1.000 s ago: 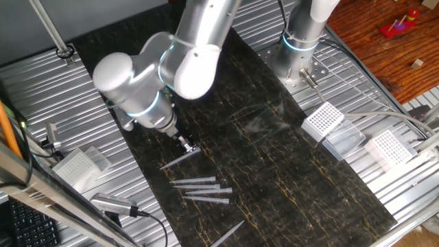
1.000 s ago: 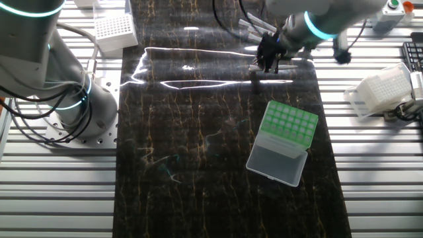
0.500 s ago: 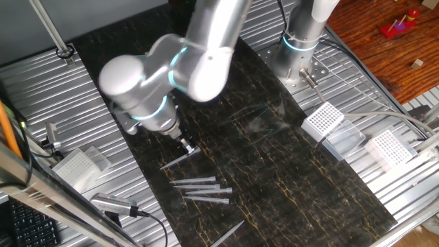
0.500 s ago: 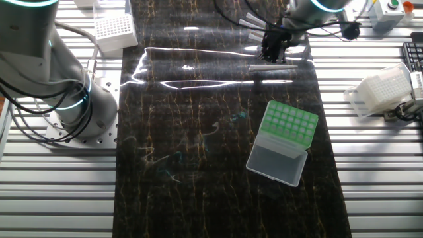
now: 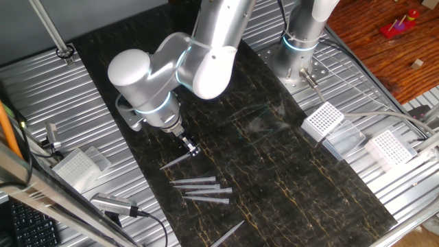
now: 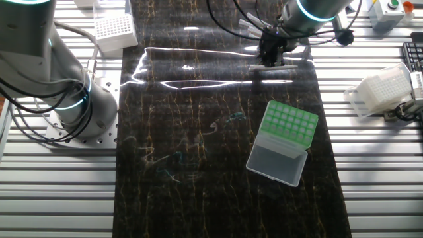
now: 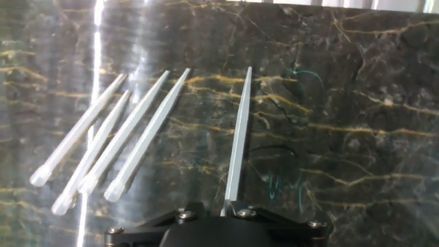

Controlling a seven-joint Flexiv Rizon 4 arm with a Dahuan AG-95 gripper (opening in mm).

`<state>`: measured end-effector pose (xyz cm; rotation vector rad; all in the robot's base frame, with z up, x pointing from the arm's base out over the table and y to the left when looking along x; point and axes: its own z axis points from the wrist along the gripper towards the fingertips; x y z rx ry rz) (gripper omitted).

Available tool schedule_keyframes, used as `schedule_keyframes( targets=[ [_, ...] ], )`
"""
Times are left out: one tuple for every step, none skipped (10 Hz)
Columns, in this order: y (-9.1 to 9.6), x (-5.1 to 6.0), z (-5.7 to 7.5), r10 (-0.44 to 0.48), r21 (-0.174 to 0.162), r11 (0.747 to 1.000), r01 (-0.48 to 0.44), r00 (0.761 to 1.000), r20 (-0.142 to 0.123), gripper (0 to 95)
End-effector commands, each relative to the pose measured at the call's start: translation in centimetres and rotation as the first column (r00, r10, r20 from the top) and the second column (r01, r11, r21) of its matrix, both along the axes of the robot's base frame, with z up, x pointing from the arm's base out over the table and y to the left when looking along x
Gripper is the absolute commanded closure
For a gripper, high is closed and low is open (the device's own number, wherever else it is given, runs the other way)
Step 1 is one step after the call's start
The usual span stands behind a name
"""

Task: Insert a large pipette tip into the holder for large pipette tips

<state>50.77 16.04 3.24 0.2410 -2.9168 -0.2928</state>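
Observation:
The large pipette tip (image 5: 175, 162) lies on the dark marbled mat, its point towards the left front. My gripper (image 5: 191, 148) is down at its wide end. In the hand view the tip (image 7: 238, 137) runs straight out from between the jaws, which sit close on both sides of its wide end. In the other fixed view the gripper (image 6: 269, 61) stands over the tip (image 6: 272, 67). The holder for large pipette tips (image 6: 289, 123) has a green perforated rack and an open pale lid, and lies about a hand's width from the gripper.
Several more tips lie together on the mat (image 5: 204, 188), seen at the left in the hand view (image 7: 103, 147). Another single tip (image 5: 230, 233) lies near the front edge. White racks with clear lids (image 5: 324, 122) (image 5: 81, 165) and a second arm's base (image 5: 302, 51) stand around the mat.
The arm's upper joints have swung to the right while the gripper stayed at the tip's wide end. The tip has not visibly moved.

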Motion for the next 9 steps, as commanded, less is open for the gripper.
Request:
schedule_keyframes(
  targets=[
    [-0.02, -0.36, -0.20, -0.039, 0.001, 0.999, 0.039, 0.999, -0.005, 76.0],
    [-0.05, -0.39, -0.24, -0.054, -0.003, 0.999, 0.054, 0.999, -0.007, 95.0],
    [-0.07, -0.43, -0.32, -0.058, -0.006, 0.998, 0.058, 0.998, -0.007, 95.0],
    [-0.17, -0.55, -0.52, -0.062, -0.008, 0.998, 0.062, 0.998, -0.004, 95.0],
    [-0.22, -0.61, -0.60, -0.062, -0.008, 0.998, 0.062, 0.998, -0.002, 95.0],
    [-0.29, -0.63, -0.65, -0.057, -0.005, 0.998, 0.057, 0.998, 0.004, 95.0],
    [-0.35, -0.59, -0.65, -0.053, -0.004, 0.999, 0.053, 0.999, 0.008, 95.0],
    [-0.39, -0.55, -0.61, -0.055, -0.002, 0.998, 0.055, 0.998, 0.010, 95.0],
    [-0.47, -0.45, -0.51, -0.048, 0.001, 0.999, 0.048, 0.999, 0.013, 76.0]
  ],
)
